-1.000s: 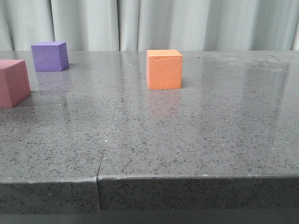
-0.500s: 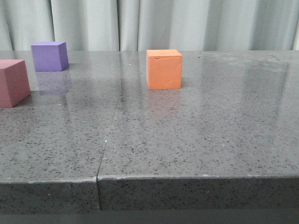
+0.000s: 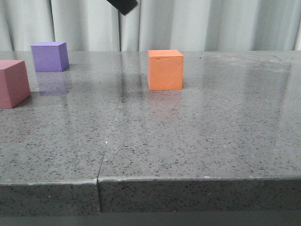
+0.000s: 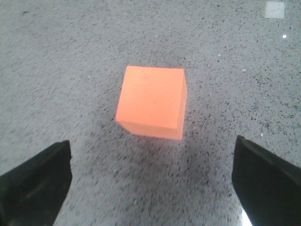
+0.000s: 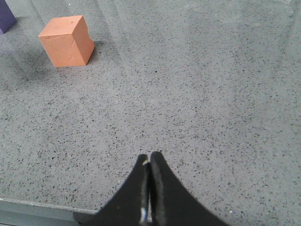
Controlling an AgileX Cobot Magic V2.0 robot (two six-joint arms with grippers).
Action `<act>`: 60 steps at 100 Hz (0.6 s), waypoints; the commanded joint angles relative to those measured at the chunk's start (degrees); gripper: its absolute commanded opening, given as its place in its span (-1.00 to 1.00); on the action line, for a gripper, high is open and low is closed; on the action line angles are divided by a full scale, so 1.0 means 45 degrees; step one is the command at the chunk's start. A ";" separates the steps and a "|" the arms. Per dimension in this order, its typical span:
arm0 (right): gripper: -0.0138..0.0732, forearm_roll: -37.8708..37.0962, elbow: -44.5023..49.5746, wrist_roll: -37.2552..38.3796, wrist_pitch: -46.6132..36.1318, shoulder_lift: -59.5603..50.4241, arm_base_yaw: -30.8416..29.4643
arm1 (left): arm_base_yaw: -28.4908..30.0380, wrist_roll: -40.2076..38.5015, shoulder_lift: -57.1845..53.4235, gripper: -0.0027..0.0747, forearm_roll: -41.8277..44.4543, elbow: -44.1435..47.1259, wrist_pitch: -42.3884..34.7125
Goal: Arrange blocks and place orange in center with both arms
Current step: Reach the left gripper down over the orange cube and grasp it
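Observation:
The orange cube [image 3: 165, 69] stands on the grey stone tabletop [image 3: 188, 132] near the middle. The purple cube [image 3: 49, 56] sits at the far left and the pink cube [image 3: 13, 83] at the left edge, nearer the front. A black tip of my left gripper [image 3: 123, 5] shows at the top of the front view, high above the table and left of the orange cube. In the left wrist view the left gripper [image 4: 150, 165] is open wide, empty, with the orange cube [image 4: 152, 101] below it. My right gripper [image 5: 150, 157] is shut and empty, far from the orange cube [image 5: 66, 41].
The table's front edge [image 3: 188, 180] runs across the foreground, with a seam [image 3: 110, 132] in the stone left of centre. Grey curtains [image 3: 211, 23] hang behind the table. A corner of the purple cube [image 5: 5, 15] shows in the right wrist view.
The left gripper's black tip has come into the top of the front view above the table. The three cubes have not moved.

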 commanded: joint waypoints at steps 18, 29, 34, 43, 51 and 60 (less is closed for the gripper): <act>-0.70 -0.0282 -0.0307 -0.0058 -0.0995 0.0100 -0.0072 | -0.0804 0.0525 0.0399 0.75 -0.1157 -0.0673 -0.1319; -0.70 -0.0282 -0.0307 -0.0058 -0.0995 0.0100 -0.0072 | -0.0965 0.0525 0.0697 0.75 -0.1217 -0.0673 -0.1448; -0.70 -0.0282 -0.0307 -0.0058 -0.0995 0.0100 -0.0072 | -0.1023 0.0525 0.0834 0.75 -0.1324 -0.0673 -0.1502; -0.70 -0.0282 -0.0307 -0.0058 -0.0995 0.0100 -0.0072 | -0.1109 0.0525 0.1097 0.75 -0.1352 -0.0673 -0.2065; -0.70 -0.0282 -0.0307 -0.0058 -0.0995 0.0100 -0.0072 | -0.1170 0.0525 0.1345 0.75 -0.1352 -0.0673 -0.2563; -0.70 -0.0282 -0.0307 -0.0058 -0.0995 0.0100 -0.0072 | -0.1234 0.0525 0.1619 0.75 -0.1352 -0.0673 -0.2648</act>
